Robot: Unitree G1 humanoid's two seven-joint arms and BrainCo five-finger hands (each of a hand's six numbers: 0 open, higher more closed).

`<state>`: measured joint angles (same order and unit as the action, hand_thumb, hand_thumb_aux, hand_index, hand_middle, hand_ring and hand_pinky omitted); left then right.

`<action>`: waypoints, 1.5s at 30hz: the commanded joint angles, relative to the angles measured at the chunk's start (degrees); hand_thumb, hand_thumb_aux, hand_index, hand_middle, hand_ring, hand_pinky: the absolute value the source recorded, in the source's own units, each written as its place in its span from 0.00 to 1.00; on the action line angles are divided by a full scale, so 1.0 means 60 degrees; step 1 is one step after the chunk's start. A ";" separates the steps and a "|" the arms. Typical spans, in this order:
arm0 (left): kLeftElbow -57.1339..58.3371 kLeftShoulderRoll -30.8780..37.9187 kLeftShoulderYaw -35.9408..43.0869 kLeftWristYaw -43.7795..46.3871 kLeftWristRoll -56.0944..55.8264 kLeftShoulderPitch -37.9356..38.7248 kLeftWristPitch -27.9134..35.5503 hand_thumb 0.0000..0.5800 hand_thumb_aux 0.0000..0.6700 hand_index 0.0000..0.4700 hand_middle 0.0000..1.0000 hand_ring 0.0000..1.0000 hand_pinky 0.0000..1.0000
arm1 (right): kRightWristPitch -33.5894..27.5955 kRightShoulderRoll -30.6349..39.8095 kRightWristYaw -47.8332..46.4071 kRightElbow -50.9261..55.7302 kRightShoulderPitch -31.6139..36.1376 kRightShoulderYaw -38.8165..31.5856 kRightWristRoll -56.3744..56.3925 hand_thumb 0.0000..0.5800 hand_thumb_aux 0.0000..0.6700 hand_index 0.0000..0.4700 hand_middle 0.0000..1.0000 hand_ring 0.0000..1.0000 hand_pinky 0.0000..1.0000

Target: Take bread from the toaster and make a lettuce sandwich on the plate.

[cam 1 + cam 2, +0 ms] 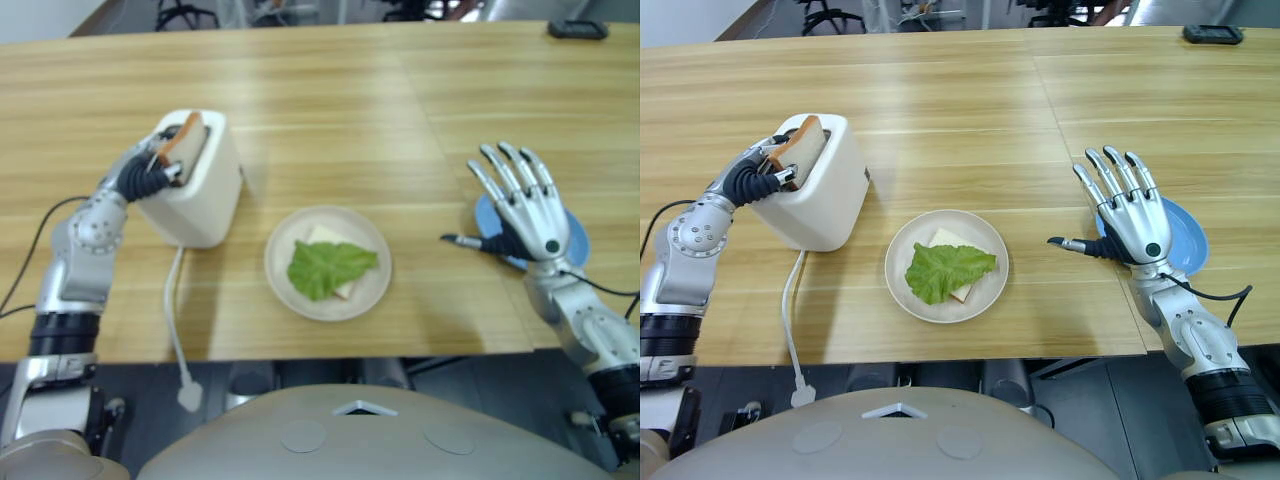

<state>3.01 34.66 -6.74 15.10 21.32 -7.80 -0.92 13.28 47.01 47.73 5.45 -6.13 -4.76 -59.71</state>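
On the plate point(980, 297), bottom slice point(952, 238) and lettuce point(943, 271) already laid. At the toaster point(825, 205), second slice point(805, 146) with the left hand point(765, 180) fingers closing on it, yet to go on top; right hand point(1132, 218) fingers spread, empty.

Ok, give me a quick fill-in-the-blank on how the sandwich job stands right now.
1. The left hand is closing on the browned bread slice standing in the ____ boxy toaster.
2. On the round cream plate, the green lettuce leaf lies ____ the pale bread slice.
3. The right hand is spread open over the small round ____ dish.
Missing words: white; on; blue.
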 commanded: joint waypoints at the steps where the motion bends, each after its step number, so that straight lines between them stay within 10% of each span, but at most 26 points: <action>1: 0.0348 -0.0282 0.0059 -0.0054 -0.0462 -0.0148 -0.0010 1.00 1.00 0.98 1.00 1.00 1.00 | 0.0072 -0.0028 -0.0066 0.0058 -0.0094 -0.0079 -0.0037 0.00 0.00 0.00 0.00 0.00 0.00; 45: -0.0968 0.0486 -0.1050 -0.2141 -0.0494 -0.1328 -0.1059 1.00 1.00 0.98 1.00 1.00 1.00 | 0.0141 -0.0406 -0.0013 0.0260 0.0133 -0.0628 -0.0323 0.00 0.00 0.00 0.00 0.00 0.00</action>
<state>-1.60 36.56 -12.33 2.02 18.17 -15.01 -6.86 13.70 45.07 47.72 6.26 -5.58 -7.66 -61.27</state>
